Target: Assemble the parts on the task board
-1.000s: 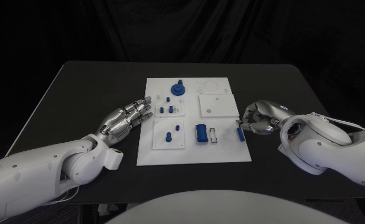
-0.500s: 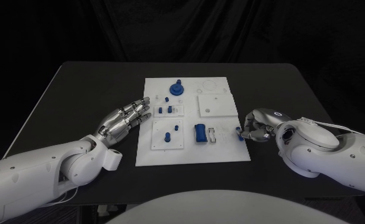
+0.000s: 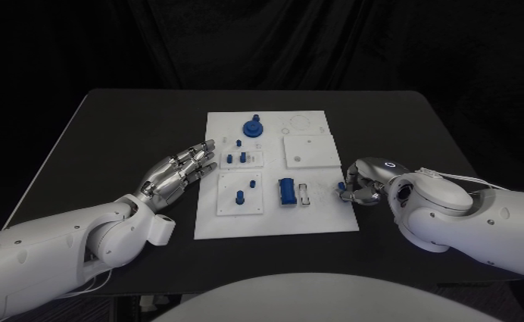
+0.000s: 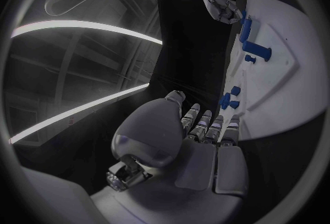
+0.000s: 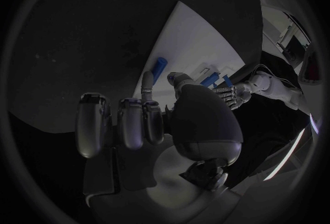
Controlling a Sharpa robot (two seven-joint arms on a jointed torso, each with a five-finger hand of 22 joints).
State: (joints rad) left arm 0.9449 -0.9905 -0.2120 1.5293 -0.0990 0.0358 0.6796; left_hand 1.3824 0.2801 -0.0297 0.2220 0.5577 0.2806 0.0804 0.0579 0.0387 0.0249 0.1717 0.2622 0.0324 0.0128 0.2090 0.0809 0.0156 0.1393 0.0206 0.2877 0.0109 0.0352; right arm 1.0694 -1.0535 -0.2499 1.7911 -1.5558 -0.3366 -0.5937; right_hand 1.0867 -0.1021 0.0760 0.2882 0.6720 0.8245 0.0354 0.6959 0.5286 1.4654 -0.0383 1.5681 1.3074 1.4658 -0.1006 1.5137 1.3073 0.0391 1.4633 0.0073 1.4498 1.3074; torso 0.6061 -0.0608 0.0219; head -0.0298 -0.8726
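Task looks partway done. On the task board (image 3: 316, 220) a blue gear-like part (image 3: 254, 126) sits seated near the far edge, well beyond the left fingers (image 3: 198, 157). Small blue pegs (image 3: 235, 159) stand in a sub-plate just past those fingertips, more pegs (image 3: 244, 192) in the sub-plate nearer the robot. A larger blue block (image 3: 287, 191) with a pale piece (image 3: 307, 195) beside it lies between the two hands, closer to the right fingers. Plain white sub-plate (image 3: 307, 150) beyond the right hand carries nothing blue, and round outlines next to the gear look unfilled, so several spots prob. still to do.

Right hand (image 3: 366, 182) is at the board's right edge, fingers curled in around a slim blue part (image 3: 343, 186) that pokes out on the board side of the hand; the right wrist view shows a blue piece (image 5: 159, 66) just off the fingertips. Looks pinched, not seated yet, though contact is hard to confirm.

Left hand (image 3: 175, 172) hovers over the table (image 3: 120, 121) beside the board's left edge, fingers straight and apart, holding nothing, tips about above the edge.

Vs 1 s ago: right hand has come down a little, shifted slightly and twisted a bit; the slim blue part went with it, staying by the board's right edge. Left hand, board and seated parts unchanged.
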